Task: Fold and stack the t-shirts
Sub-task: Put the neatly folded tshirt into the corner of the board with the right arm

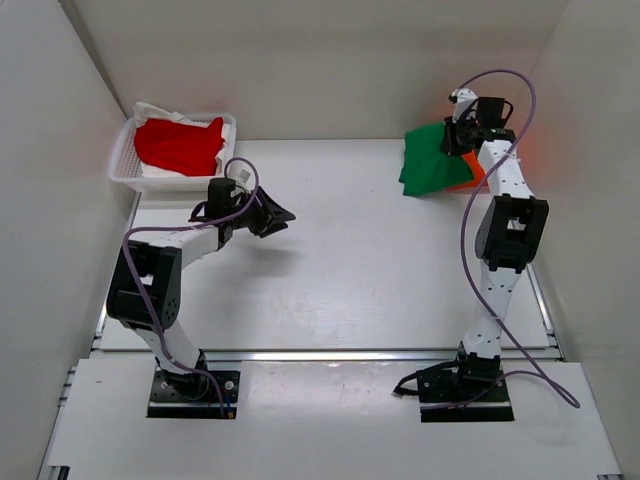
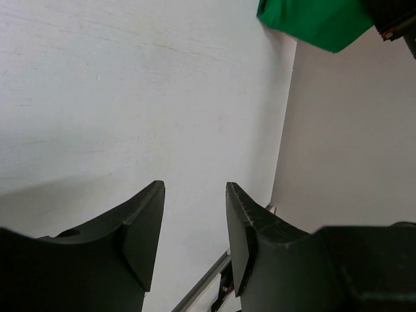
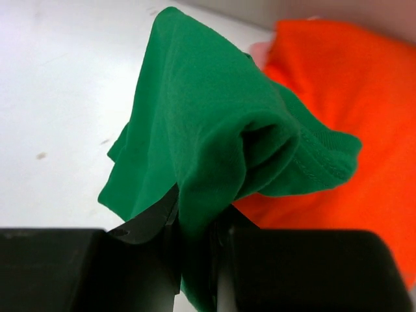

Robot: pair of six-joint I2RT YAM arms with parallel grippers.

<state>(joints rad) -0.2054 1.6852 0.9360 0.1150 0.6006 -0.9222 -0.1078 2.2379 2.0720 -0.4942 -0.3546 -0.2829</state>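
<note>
At least four in view | green shirt (image 1: pixel 430 160) over orange shirt (image 3: pixel 351 97) upper right, red shirt (image 1: pixel 180 145) over white cloth in basket (image 1: pixel 122 165) upper left | right gripper (image 3: pixel 195 224) pinching green shirt fold | left gripper (image 2: pixel 195 221) spread, empty | limp, light cloth; probably best gripped at hem edge

Two slim robot arms, the left arm (image 1: pixel 145 285) and the right arm (image 1: pixel 510 230), pair white tubular links with boxy black joint housings. Each is mounted on a black base plate (image 1: pixel 193 393) on a pale board (image 1: pixel 320 425) at the near edge of the desk (image 1: pixel 380 270). A purple cable (image 1: pixel 243 161) loops beside the left arm; a longer purple cable (image 1: pixel 500 72) arcs over the right. The left hand (image 2: pixel 195 188) has two matte black fingers (image 2: pixel 140 227), broad, curved and blunt-tipped, one finely ridged along its inner edge. The right hand (image 3: pixel 195 218) is the same black plastic.
</note>
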